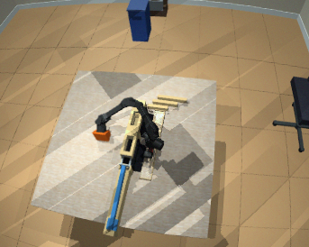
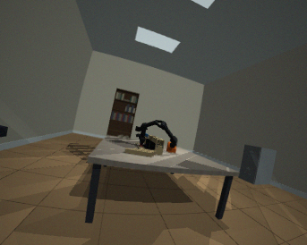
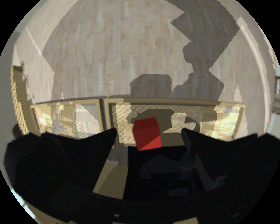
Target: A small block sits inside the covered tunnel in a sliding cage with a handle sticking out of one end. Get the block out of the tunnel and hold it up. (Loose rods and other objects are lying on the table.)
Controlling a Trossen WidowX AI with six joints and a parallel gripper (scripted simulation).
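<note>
"Red, spotted anywhere?"

"Yes, at the small block (image 1: 151, 150) (image 3: 147, 134), uncovered in the wrist view, out from under the tunnel (image 1: 133, 128) (image 2: 157, 144). Seen there against a low, pale-yellow frame (image 1: 146, 178) (image 3: 176, 101), to the right of a crosspiece."

"Held by the gripper (image 1: 149, 154) (image 2: 141, 142) (image 3: 149, 131)?"

"No. Spread wide, with nothing gripped. Appears in the wrist view with one dark fingertip on either side of the block, but can't tell how far above or behind."

"And lifted?"

"Not in the grip, so not held up."

"Say more about the arm (image 1: 126, 103) (image 2: 159, 122)."

"Rises from an orange base (image 1: 101, 135) (image 2: 171, 147), arches over the pale-yellow tunnel and bends down on its far side, near the low frame."

"Any handle?"

"Yes, long and blue (image 1: 118, 194), sticking out of the tunnel's end along a pale-yellow rail (image 1: 109, 233), towards the table's (image 1: 67, 180) (image 2: 169, 166) near edge in the top view."

"Loose rods (image 1: 172, 99)?"

"Count three, pale yellow, lying roughly side by side near the tunnel's other end, well apart from the handle's tip."

"Beyond the table?"

"On the floor, a blue cabinet (image 1: 139, 22) and a dark chair (image 1: 305, 101)."
</note>
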